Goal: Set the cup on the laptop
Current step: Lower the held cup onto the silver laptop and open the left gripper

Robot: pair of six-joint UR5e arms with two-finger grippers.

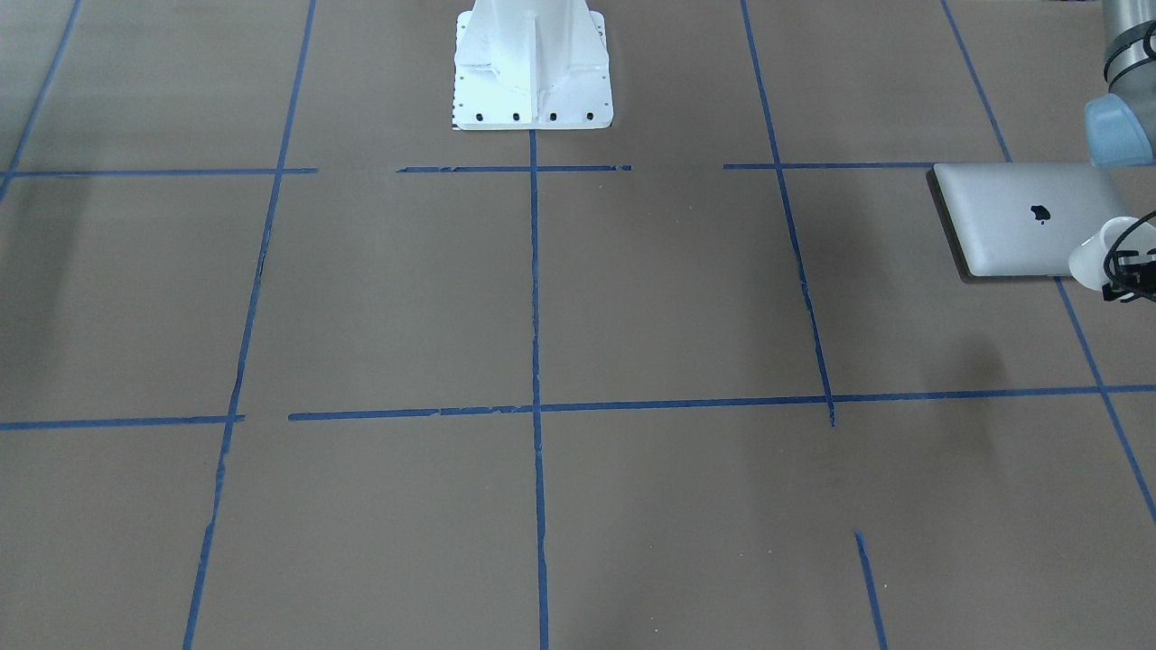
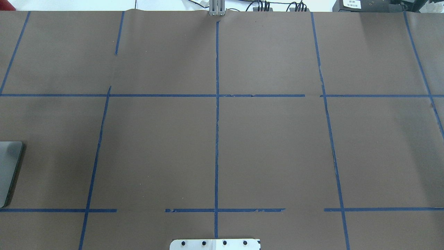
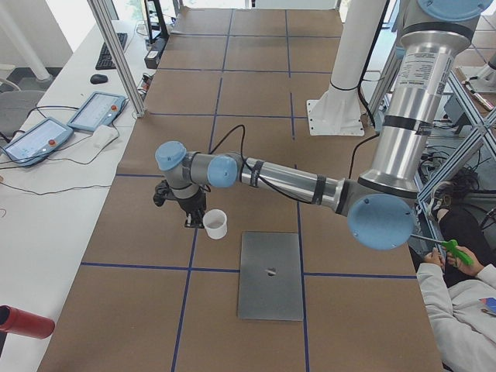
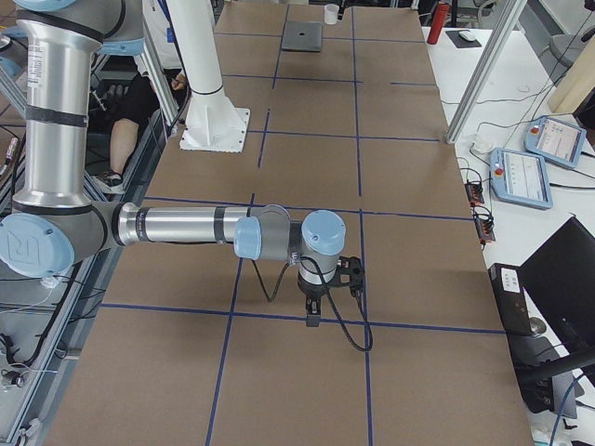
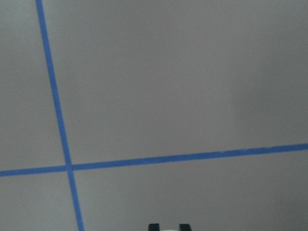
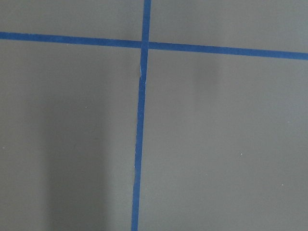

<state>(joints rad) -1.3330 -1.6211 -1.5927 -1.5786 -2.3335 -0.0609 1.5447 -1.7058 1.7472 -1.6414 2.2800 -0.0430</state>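
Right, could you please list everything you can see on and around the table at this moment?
laptop: one, silver-grey, flat at the robot's-left end of the table.
cup: one, white, beside the laptop, not on it.
pendants: two, grey-blue, on the side bench.
cylinder: one, red, bench corner.
pedestal: one, white, between the arms.
left gripper: one, black, gripping the cup.
right gripper: one, black, over the table's other end; open or shut unclear.

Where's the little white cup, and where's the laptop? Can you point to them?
cup (image 3: 216, 226): exterior left view, on its white side.
laptop (image 3: 270, 294): exterior left view, on the grey lid under the logo.
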